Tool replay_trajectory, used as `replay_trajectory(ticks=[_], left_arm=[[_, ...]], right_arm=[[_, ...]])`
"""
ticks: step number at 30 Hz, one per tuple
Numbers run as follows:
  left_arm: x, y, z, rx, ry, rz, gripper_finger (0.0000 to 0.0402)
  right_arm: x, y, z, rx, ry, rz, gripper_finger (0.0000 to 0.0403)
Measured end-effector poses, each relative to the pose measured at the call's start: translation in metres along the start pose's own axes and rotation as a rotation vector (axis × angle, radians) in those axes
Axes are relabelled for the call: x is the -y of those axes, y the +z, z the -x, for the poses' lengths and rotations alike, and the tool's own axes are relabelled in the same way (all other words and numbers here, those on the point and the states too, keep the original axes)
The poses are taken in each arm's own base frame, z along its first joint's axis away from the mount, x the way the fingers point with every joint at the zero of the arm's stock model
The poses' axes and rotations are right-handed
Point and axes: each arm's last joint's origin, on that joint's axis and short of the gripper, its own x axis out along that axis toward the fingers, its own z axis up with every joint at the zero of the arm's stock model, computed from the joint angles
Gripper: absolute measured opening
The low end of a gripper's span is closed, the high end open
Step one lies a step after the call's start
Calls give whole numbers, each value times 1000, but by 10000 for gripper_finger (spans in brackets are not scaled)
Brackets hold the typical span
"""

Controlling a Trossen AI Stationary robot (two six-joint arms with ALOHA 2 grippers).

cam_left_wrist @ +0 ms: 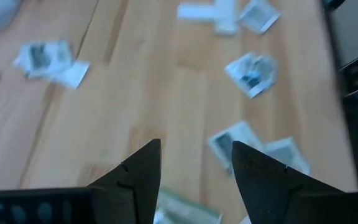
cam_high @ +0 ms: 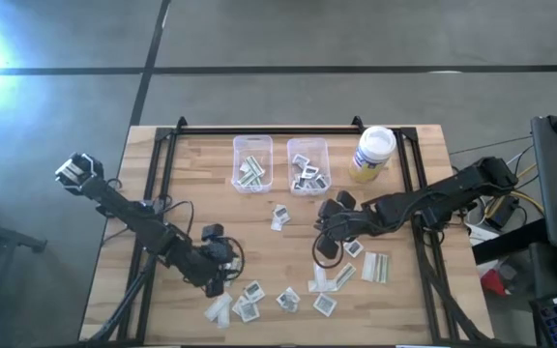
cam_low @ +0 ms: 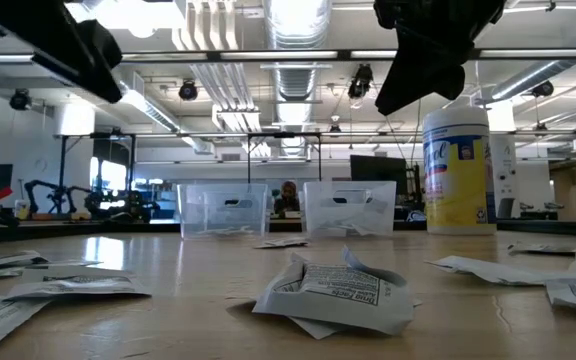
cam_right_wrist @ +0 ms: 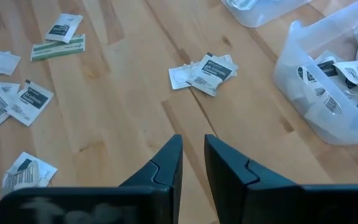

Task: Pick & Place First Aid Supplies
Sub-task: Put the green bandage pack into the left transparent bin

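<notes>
The first aid supplies are small paper packets lying flat across the near half of the wooden table [cam_high: 424,290]: white squares [cam_high: 288,298] and pale strips [cam_high: 373,266]. A few more lie in two clear bins [cam_high: 251,162] [cam_high: 307,164] at the far middle. My left gripper [cam_high: 219,280] [cam_left_wrist: 194,146] hovers open above the near-left packets with nothing between its fingers. My right gripper [cam_high: 325,253] [cam_right_wrist: 193,138] hangs above bare wood at the table's middle. Its fingers stand a narrow gap apart, with nothing between them. A packet pair [cam_right_wrist: 204,70] lies ahead of it.
A white-lidded yellow wipes jar [cam_high: 373,153] stands at the far right beside the bins. Black rails [cam_high: 259,130] run along the table's far edge and sides. Bare wood lies between the bins and the scattered packets.
</notes>
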Motion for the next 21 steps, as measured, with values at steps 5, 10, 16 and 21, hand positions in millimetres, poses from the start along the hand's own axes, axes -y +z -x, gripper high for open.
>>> replay_trajectory(ticks=[5, 10, 16, 21], left_arm=[[3, -7, -9, -103, 33, 43, 188], [16, -25, -25, -280, -63, 17, 188], [34, -37, -38, -356, -85, -89, 188], [47, -37, -47, -362, -104, -212, 188]], right_arm=[[0, -1, -1, -3, -2, 1, 59], [1, -1, -1, -4, -2, 1, 61], [1, -1, -1, -3, -2, 1, 69], [1, -1, -1, -3, -2, 1, 75]])
